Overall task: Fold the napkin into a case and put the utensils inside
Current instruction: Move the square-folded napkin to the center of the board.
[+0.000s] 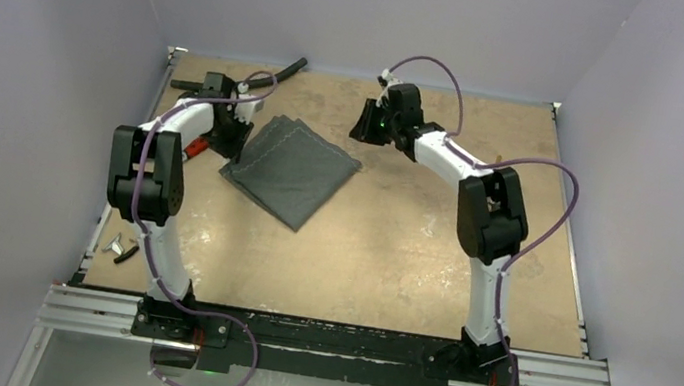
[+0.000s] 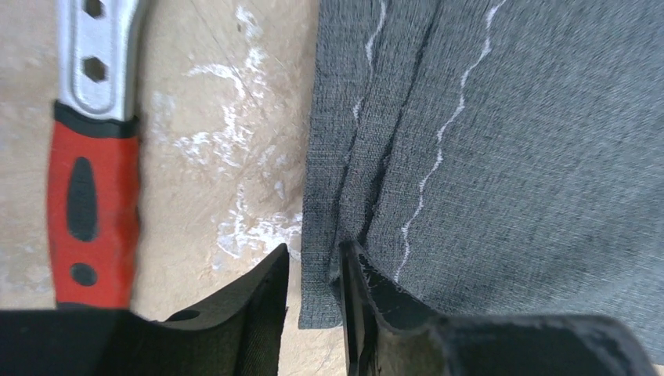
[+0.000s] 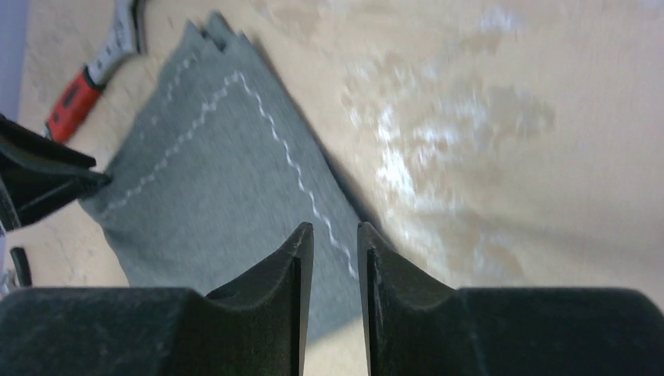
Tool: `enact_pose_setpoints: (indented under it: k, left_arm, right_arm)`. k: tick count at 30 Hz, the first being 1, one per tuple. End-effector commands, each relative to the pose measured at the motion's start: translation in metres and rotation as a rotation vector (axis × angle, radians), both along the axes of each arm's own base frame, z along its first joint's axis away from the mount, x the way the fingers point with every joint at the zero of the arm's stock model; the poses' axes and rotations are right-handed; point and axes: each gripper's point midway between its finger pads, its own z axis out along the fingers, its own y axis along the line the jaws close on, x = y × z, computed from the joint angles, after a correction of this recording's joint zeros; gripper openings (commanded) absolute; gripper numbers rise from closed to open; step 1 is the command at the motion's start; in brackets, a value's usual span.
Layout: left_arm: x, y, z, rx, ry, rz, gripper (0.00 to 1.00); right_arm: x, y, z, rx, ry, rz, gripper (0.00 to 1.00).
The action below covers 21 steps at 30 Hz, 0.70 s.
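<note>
- So, the napkin (image 1: 291, 171): which way from your hands?
- Folded flat, far left on the surface (image 1: 390, 250), edges running diagonal. Your left hand (image 2: 313, 251) is right on it, slightly parted astride the left hem, nothing clamped. Your right hand (image 3: 335, 227) hovers off the right corner, parted a crack, empty.
- Utensils?
- The utensils (image 1: 120, 248) are at the near left edge, well apart from the napkin. Left arm's nearer both, so I'd lead with it.

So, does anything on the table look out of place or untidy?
Yes. A red-handled wrench lies beside the napkin, a tool that does not belong with tableware. The napkin's folded layers also sit unevenly, their corners stepped.
</note>
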Motion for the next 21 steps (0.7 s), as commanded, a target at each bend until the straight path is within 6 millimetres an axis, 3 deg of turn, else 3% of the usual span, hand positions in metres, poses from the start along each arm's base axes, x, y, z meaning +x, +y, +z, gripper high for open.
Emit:
enact_pose_setpoints:
  k: [1,4,5,9,13,17,21]
  left_arm:
    - [0.034,-0.011,0.063,-0.062,-0.17,0.028,0.32]
    - [0.048,-0.03,0.058,-0.13,-0.158,0.037,0.4]
    - [0.052,-0.036,0.045,-0.136,-0.131,0.036,0.48]
    - [0.071,-0.044,0.016,-0.125,-0.072,0.075,0.51]
    - [0.086,-0.047,0.01,-0.135,-0.09,0.11,0.52]
    - [0.087,-0.053,0.003,-0.137,-0.081,0.109,0.52]
    - [0.075,-0.058,-0.014,-0.144,-0.019,0.089,0.51]
  right_arm:
    - [0.026,0.013,0.007,-0.003,-0.064,0.021,0.29]
    - [0.023,0.015,-0.004,-0.003,-0.035,0.035,0.28]
    - [0.02,0.015,-0.008,-0.001,-0.028,0.04,0.28]
    - [0.009,0.013,-0.021,0.009,-0.004,0.049,0.18]
    - [-0.001,0.008,-0.038,-0.01,0.013,0.054,0.08]
    - [-0.017,0.006,-0.05,0.005,0.048,0.054,0.02]
    - [-0.037,-0.007,-0.059,-0.019,0.093,0.039,0.0]
